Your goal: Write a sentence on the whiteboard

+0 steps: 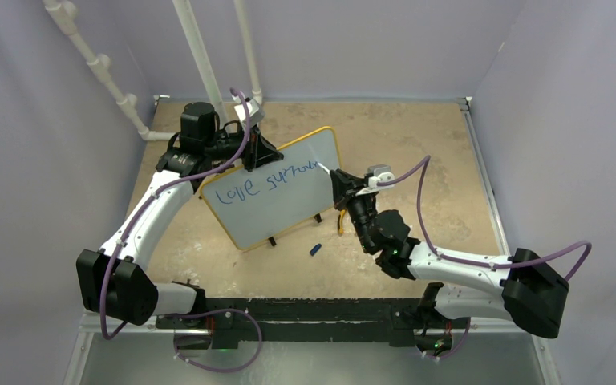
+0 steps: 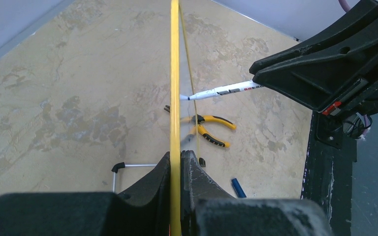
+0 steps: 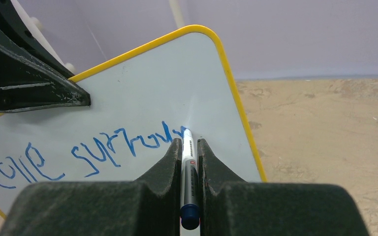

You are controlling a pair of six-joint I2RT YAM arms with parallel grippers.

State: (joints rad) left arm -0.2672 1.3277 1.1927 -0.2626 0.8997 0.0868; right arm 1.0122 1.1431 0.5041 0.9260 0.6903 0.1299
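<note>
Looking through the right wrist view, you have the right claw (image 3: 184,147) pinching the marker (image 3: 187,169) between its fingers. The marker's long axis runs from 6 to 12 o'clock, with the tip at 12 touching the whiteboard (image 3: 142,88).

The tip sits at the right end of the sentence (image 3: 103,147), a single blue line that reads roughly "love surroun". From the tip, the board's yellow frame lies at 3 o'clock and near – only a narrow strip of bare board is left that way. I judge there is room for a letter or two at most.

In the top view, the wide bare area of the board lies at about 7 o'clock from the tip, under the written line. Your next word probably has to start down there.

The left claw (image 2: 176,160) is pressed together on the board's upper frame – the yellow edge runs straight up between its fingers. It holds the board tilted on its black feet near the middle of the bench (image 1: 417,152), so the writing falls to your right arm alone.
</note>
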